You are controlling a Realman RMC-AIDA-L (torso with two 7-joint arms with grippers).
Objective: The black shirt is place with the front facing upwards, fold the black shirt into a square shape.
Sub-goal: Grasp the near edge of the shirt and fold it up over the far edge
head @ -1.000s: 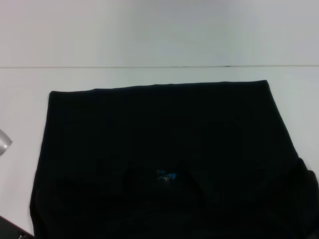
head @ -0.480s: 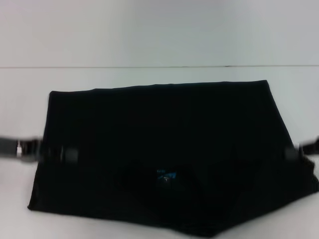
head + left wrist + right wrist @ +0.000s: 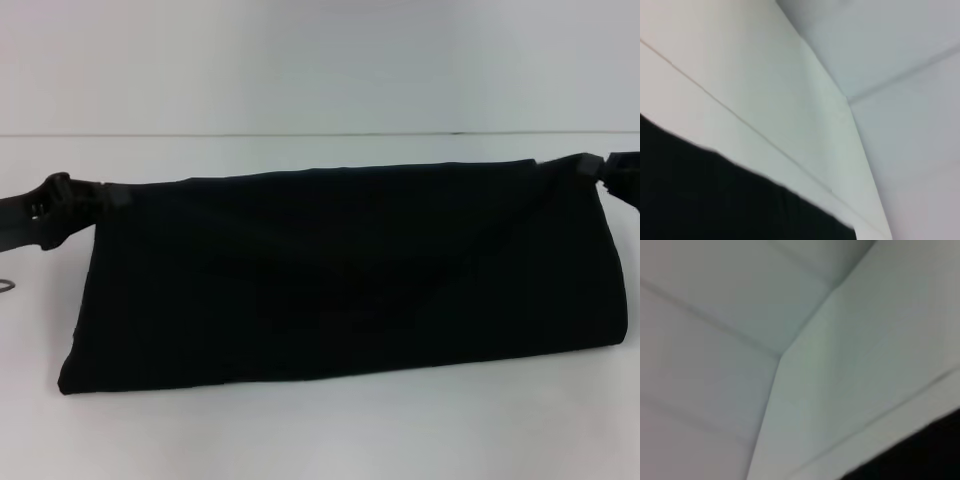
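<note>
The black shirt (image 3: 340, 275) lies across the middle of the white bench (image 3: 320, 435) as a wide, low band, doubled over on itself: the fold runs along its near edge, and the carried edge sits at the far side. No lettering or neck label shows. The left tool (image 3: 110, 195) is at the far left corner of the cloth and the right tool (image 3: 590, 165) at the far right corner, each apparently pinching the layer it has brought over, though the fingers themselves are too dark to tell for certain. This looks like the lengthwise fold being laid down. Next, the corners need lining up with the far edge, then releasing, before a sideways fold squares the band.
</note>
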